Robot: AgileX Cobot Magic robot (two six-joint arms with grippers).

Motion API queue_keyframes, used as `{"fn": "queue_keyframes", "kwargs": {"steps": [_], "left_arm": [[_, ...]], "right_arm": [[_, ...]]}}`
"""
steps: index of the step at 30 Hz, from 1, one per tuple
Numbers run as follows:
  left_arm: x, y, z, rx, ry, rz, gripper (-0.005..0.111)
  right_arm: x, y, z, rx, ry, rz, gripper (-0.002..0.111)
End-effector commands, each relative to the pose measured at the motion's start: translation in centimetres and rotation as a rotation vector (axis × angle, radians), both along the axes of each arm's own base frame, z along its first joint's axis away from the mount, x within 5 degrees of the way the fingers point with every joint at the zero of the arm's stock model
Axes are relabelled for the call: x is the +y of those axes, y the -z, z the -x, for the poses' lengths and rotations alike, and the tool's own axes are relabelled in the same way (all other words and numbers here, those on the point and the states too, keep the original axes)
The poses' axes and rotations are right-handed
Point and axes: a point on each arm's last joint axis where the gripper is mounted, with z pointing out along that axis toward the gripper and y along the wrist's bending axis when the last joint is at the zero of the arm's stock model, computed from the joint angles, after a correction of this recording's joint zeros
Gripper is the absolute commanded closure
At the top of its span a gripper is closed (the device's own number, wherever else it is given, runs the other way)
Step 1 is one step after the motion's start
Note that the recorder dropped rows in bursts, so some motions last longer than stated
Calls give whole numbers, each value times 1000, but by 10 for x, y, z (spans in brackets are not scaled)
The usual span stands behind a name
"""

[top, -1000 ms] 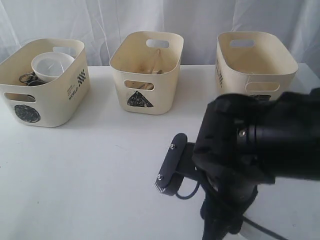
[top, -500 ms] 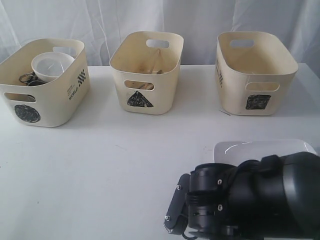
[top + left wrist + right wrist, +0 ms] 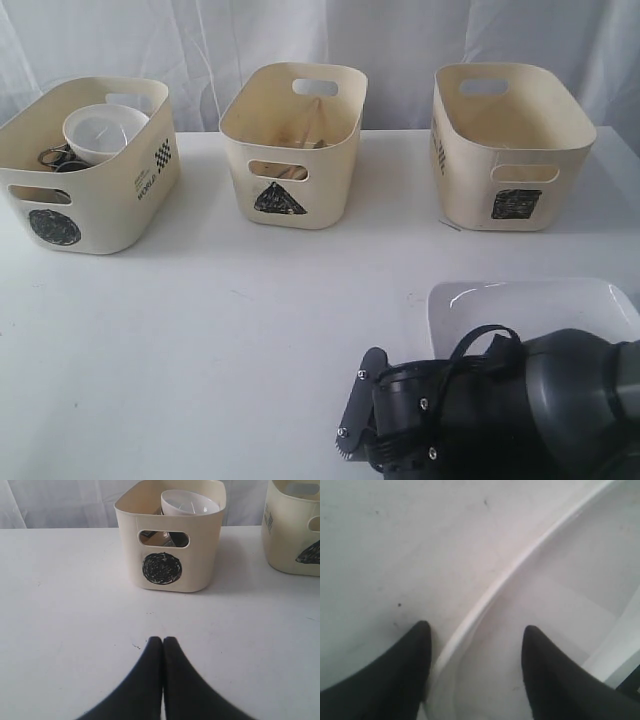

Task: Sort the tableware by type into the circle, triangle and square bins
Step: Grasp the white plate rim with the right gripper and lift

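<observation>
The large white squarish plate point(image 3: 530, 305) lies on the table at the front right, partly under my right arm point(image 3: 480, 425). My right gripper point(image 3: 475, 635) is open and straddles the plate's rim point(image 3: 485, 605), one finger outside on the table, one over the plate's inside. The circle bin point(image 3: 85, 165) at the back left holds the white bowl point(image 3: 100, 130) and steel pieces. Wooden pieces show inside the triangle bin point(image 3: 292, 145) in the middle. At the back right is the square bin point(image 3: 510, 145). My left gripper point(image 3: 162, 642) is shut and empty, well above the table before the circle bin point(image 3: 170, 540).
A white curtain hangs behind the bins. The white table point(image 3: 200, 330) stretches from the bins to the front edge. The triangle bin's side point(image 3: 295, 525) shows at the edge of the left wrist view.
My right arm has dropped lower and toward the front edge, uncovering the square bin and the white plate. Bins and their contents have stayed put.
</observation>
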Motion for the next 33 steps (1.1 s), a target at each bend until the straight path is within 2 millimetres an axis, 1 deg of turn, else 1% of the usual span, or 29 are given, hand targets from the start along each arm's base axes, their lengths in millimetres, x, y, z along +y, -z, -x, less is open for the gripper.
{"fn": "queue_keyframes", "kwargs": {"steps": [1,3,6,7,12,13,14,15,20,21,25,26,28,30,33], "left_arm": [[0,1,0,-5,-2,3,107],[0,1,0,-5,-2,3,107],[0,1,0,-5,-2,3,107],[0,1,0,-5,-2,3,107],[0,1,0,-5,-2,3,107],[0,1,0,-5,-2,3,107],[0,1,0,-5,-2,3,107],[0,1,0,-5,-2,3,107],[0,1,0,-5,-2,3,107],[0,1,0,-5,-2,3,107],[0,1,0,-5,-2,3,107],[0,1,0,-5,-2,3,107],[0,1,0,-5,-2,3,107],[0,1,0,-5,-2,3,107],[0,1,0,-5,-2,3,107]], "right_arm": [[-2,14,5,23,9,-30,72],[-3,14,5,24,9,-28,84],[-3,9,5,12,8,-41,107],[-3,6,5,3,8,-45,108],[-7,-18,6,-54,23,-79,108],[-11,-29,8,-81,31,-92,108],[-12,-34,8,-94,34,-92,108],[-17,-45,9,-122,43,-95,108],[-29,-73,15,-195,69,-137,108],[-33,-82,18,-218,78,-158,108],[-45,-115,32,-315,110,-306,108],[-50,-126,37,-351,126,-367,108],[-54,-142,43,-384,135,-461,108],[-55,-159,44,-421,136,-534,108],[-53,-175,43,-455,131,-594,108]]}}
